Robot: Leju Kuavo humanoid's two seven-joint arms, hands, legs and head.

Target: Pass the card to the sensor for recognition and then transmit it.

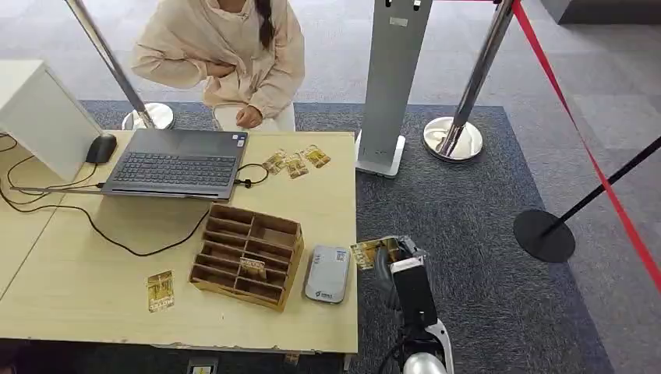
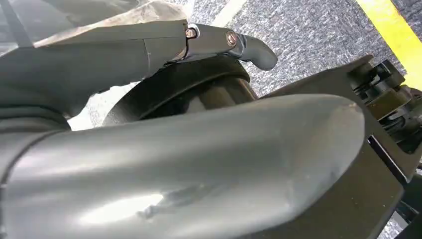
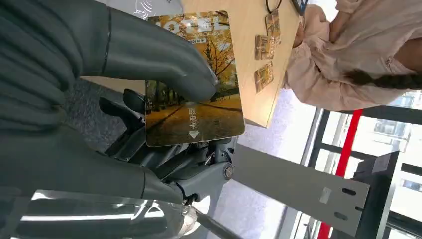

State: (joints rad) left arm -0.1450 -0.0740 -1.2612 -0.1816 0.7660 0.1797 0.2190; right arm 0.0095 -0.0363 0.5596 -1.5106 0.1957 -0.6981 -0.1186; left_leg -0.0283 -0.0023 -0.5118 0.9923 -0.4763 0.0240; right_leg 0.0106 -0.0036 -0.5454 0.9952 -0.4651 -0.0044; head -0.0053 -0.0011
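Note:
My right hand hangs just off the table's right edge and pinches a yellow autumn-scene card. In the right wrist view the thumb presses that card against the darker fingers beneath it. The sensor, a flat grey-white reader, lies on the table near this edge, a short way left of the held card; its white corner appears beyond the card's far end. My left hand hangs low with a finger stretched out and nothing in it.
A wooden organiser with a card inside stands left of the sensor. Three cards lie by the laptop, another card near the front edge. A person sits at the far side. A grey kiosk post stands right of the table.

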